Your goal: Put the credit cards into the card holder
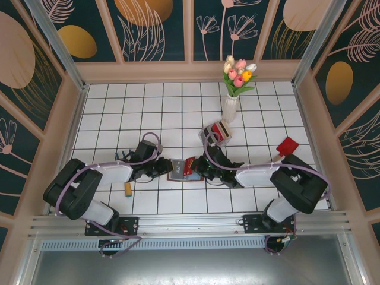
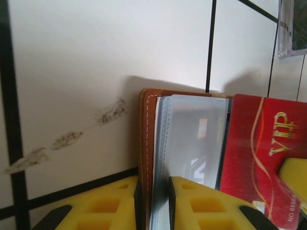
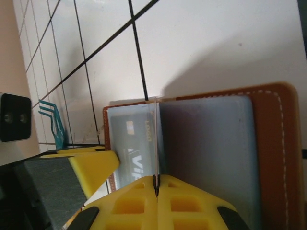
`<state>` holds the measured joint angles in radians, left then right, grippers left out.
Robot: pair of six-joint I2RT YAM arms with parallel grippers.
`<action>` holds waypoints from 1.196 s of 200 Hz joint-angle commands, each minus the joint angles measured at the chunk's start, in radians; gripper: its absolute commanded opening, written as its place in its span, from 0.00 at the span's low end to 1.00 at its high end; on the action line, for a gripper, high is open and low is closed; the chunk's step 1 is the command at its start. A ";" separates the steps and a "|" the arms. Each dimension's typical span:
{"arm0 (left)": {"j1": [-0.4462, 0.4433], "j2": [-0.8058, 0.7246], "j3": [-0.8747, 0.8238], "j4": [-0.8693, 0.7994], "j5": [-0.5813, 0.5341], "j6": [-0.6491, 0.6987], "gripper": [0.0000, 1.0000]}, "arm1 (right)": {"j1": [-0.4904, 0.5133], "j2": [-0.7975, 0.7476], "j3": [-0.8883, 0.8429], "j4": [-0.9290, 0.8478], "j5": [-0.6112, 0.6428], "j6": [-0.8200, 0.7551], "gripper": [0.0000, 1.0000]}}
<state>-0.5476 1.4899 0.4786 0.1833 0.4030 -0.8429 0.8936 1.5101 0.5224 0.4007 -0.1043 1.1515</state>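
Clamping the edge of the open brown leather bifold card holder (image 2: 146, 139) in the left gripper (image 2: 152, 187), flat on the white tiled table (image 2: 72, 57); pinching the red plastic VIP credit card (image 2: 259, 143) in the closed right gripper (image 3: 156, 181) (edge-on over the grey pockets (image 3: 206, 158)). Might jam on a pocket lip if tilted, or drag the card holder loose.
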 commanded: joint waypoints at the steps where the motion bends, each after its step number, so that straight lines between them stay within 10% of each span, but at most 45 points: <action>1: -0.011 -0.020 -0.018 0.012 -0.012 -0.036 0.23 | 0.004 -0.043 -0.028 -0.008 0.009 0.007 0.04; 239: -0.017 0.000 -0.026 0.025 -0.033 -0.044 0.22 | 0.013 0.061 -0.007 -0.026 -0.102 -0.078 0.03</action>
<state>-0.5575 1.4761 0.4599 0.2039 0.3843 -0.8783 0.9039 1.5623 0.5354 0.4156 -0.1501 1.0748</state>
